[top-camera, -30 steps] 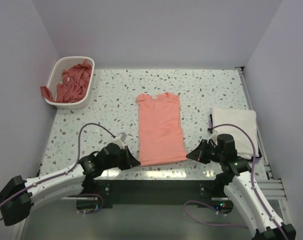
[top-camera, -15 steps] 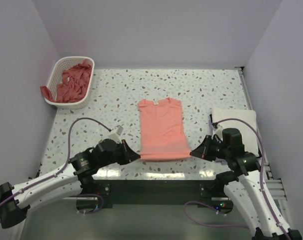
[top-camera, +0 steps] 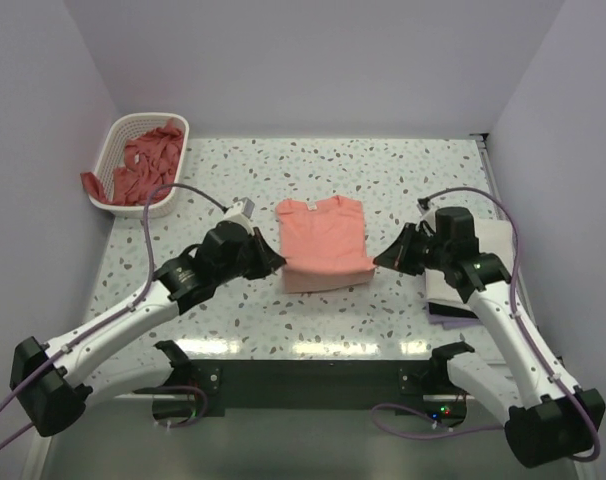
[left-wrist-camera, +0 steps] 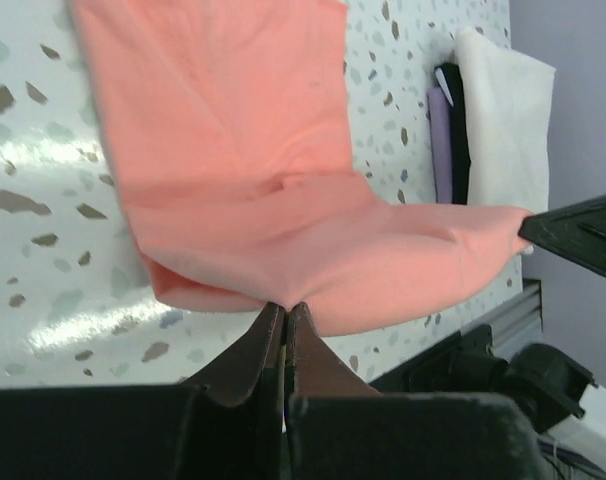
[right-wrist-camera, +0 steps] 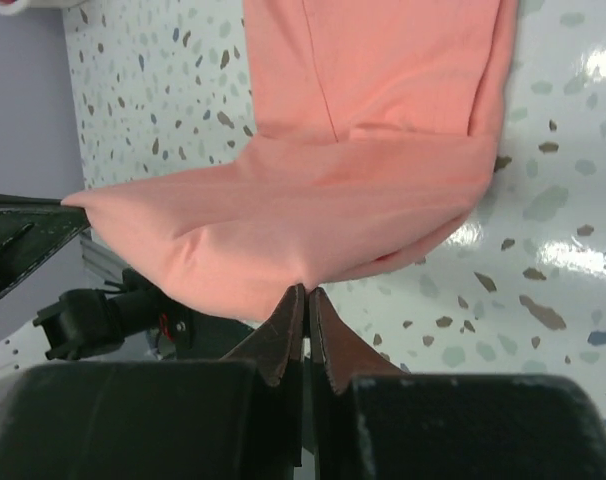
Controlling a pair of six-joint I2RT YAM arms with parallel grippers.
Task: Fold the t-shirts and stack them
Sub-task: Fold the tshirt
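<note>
Left claw and right claw are clamping the shirt by its hem corners, collar lying farther up the counter.

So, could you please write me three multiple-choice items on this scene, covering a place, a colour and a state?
1. Where is the basket?
A. far left corner
B. far right corner
C. near edge

2. What colour is the shirt being folded?
A. white
B. pink
C. blue

3. How are the left gripper and right gripper?
A. both open
B. one open
C. both shut on the shirt

Answers:
1 A, it sits far back on the left.
2 B, the cloth is salmon-pink.
3 C, each pinches a hem corner.
</note>
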